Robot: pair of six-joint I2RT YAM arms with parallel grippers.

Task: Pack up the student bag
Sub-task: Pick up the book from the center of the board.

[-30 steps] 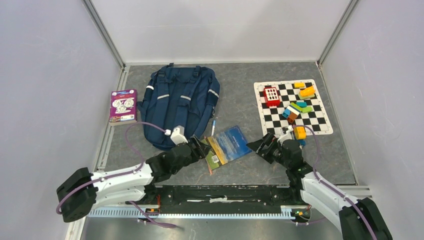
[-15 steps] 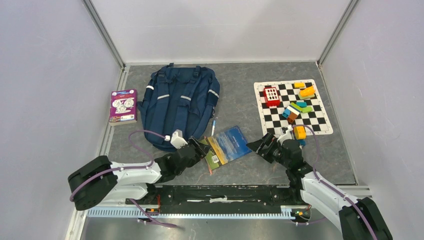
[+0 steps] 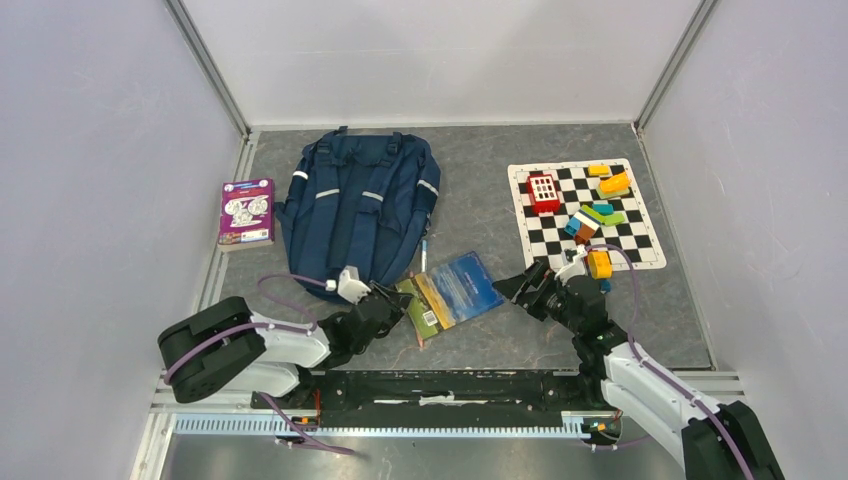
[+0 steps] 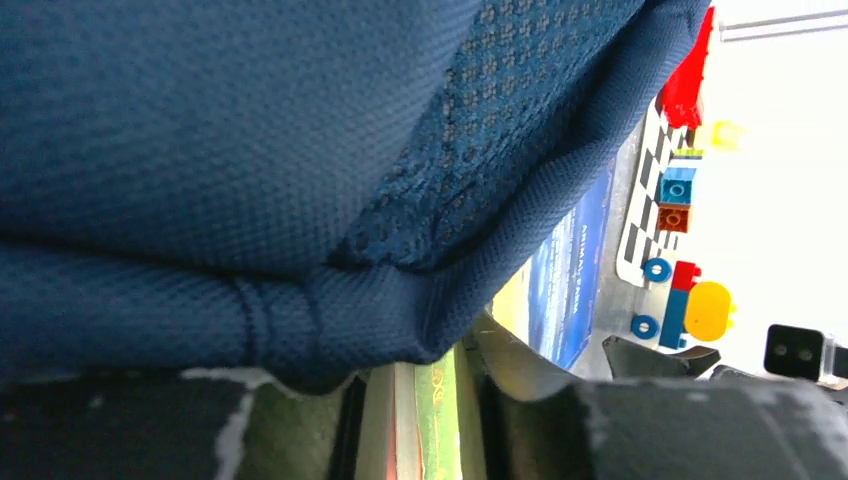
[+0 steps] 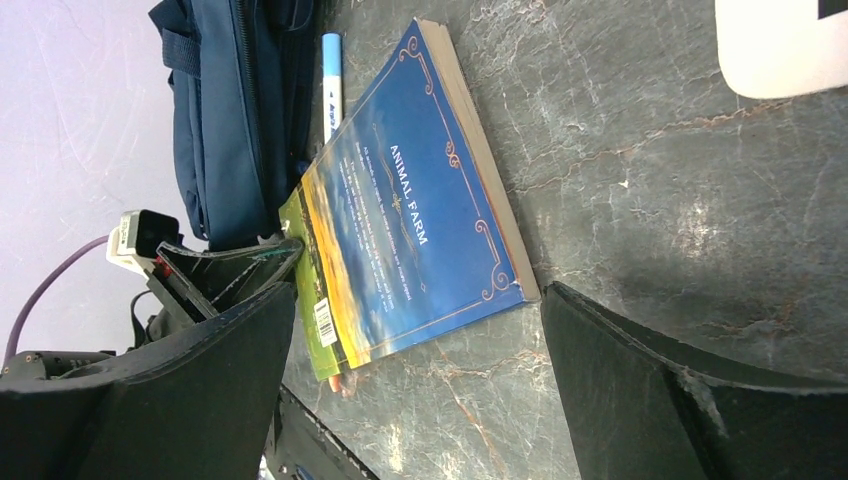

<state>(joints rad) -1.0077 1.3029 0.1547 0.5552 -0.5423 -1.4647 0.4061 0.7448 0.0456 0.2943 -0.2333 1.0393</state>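
Observation:
The navy student bag [image 3: 355,205] lies flat at the back left, and its hem fills the top of the left wrist view [image 4: 250,150]. At its near right corner my left gripper [image 3: 388,298] has its jaws drawn in on the green edge of a blue "Animal Farm" book [image 4: 440,410], its fingers pressed to both sides. My right gripper [image 3: 525,285] stands open just right of the blue book [image 5: 410,220], apart from it. A blue pen [image 3: 425,253] lies beside the bag.
A purple book [image 3: 245,212] lies against the left wall. A chequered mat [image 3: 640,245] at the right carries several coloured bricks [image 3: 590,215]. One yellow brick [image 3: 599,263] sits close behind my right wrist. Walls close in on three sides.
My left gripper's jaws have narrowed from wide open onto the book's edge. It came down slightly, and the left arm's elbow swung right. The right arm barely moved.

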